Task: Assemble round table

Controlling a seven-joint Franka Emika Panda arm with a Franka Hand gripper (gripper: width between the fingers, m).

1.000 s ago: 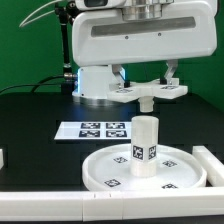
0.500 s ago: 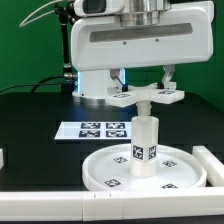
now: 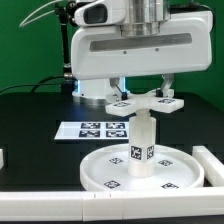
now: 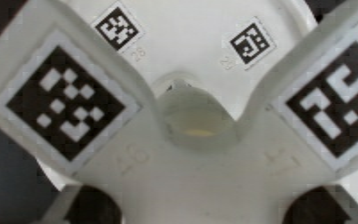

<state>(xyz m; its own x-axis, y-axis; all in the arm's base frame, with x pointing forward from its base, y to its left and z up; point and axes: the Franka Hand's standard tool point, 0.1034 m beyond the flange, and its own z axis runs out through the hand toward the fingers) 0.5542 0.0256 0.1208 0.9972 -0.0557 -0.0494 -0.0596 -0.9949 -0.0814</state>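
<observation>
Over the upright post (image 3: 143, 138), which stood at the middle of the round disc (image 3: 97, 172) on the desk (image 3: 30, 125), the cross-shaped piece (image 3: 143, 103) hung level, its stem already partly inside the post's top end. The gripper (image 3: 145, 90) had its fingers (image 3: 121, 85) pinching that piece. The step in hand looked like joining cross to post. The next move called for pressing the hub down.
</observation>
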